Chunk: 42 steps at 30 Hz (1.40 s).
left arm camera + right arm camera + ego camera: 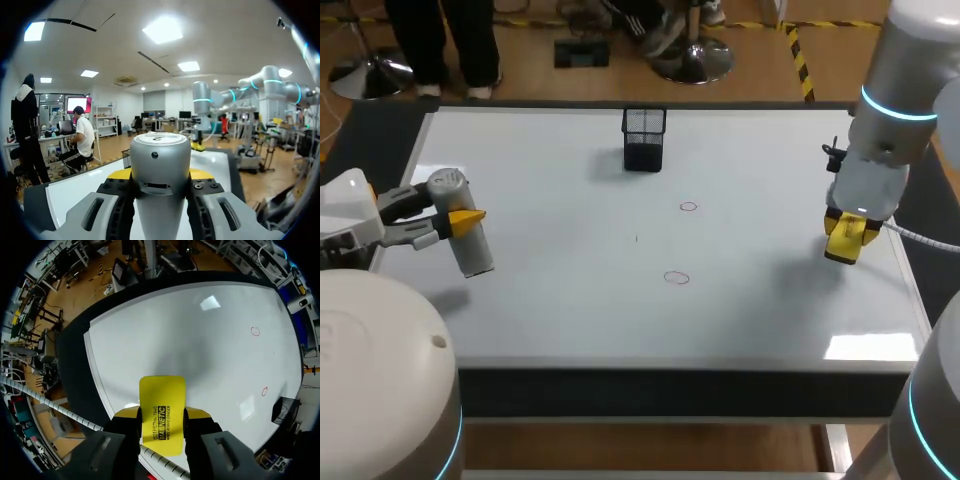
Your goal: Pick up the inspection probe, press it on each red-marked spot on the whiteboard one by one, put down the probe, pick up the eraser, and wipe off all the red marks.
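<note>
Your whiteboard (pixel 570 310) covers the tabletop, with a black mesh cup (pixel 644 138) at its far edge. Your left claw (pixel 456 218) pinches the grey probe (pixel 472 252) at the board's left side. Your right claw (pixel 847 236) pinches the yellow eraser (pixel 162 405) at its right side. A far red mark (pixel 689 207) and a near red mark (pixel 676 278) sit mid-board.

A black mesh basket (pixel 644 138) is standing at the worktop's (pixel 760 310) far middle; open surface is stretching between the left claw (pixel 465 222) and right claw (pixel 845 240).
</note>
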Motion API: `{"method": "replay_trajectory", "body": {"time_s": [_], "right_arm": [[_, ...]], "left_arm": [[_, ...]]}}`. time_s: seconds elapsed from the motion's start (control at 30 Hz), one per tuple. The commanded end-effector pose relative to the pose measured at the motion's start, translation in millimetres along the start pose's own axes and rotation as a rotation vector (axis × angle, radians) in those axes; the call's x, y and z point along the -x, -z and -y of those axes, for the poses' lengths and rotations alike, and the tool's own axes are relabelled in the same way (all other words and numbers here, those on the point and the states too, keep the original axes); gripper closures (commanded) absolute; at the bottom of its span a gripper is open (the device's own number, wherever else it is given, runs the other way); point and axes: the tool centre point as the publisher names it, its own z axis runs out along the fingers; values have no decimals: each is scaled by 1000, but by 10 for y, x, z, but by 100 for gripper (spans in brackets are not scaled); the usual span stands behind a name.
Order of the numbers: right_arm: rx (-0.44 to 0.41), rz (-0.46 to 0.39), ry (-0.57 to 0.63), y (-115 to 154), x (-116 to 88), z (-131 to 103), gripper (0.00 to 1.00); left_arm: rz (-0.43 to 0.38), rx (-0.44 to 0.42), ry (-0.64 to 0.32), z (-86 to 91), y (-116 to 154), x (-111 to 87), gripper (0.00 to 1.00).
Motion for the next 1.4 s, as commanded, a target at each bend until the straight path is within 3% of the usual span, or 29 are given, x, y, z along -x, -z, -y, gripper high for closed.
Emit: {"method": "replay_trajectory", "body": {"time_s": [0.03,0.3,0.73,1.1,1.4], "right_arm": [[-3,-2,2,6,-6,2,100],[-3,-2,2,6,-6,2,100],[-3,-2,2,6,-6,2,100],[-3,-2,2,6,-6,2,100],[-3,-2,2,6,-6,2,100]], "left_arm": [[-45,-19,-3,43,-212,100,100],[-185,-43,-35,216,-790,135,100],[-404,-52,36,371,-1783,-1,100],[-483,-24,72,353,-2609,-186,100],[-517,-9,44,333,-3212,-317,100]]}}
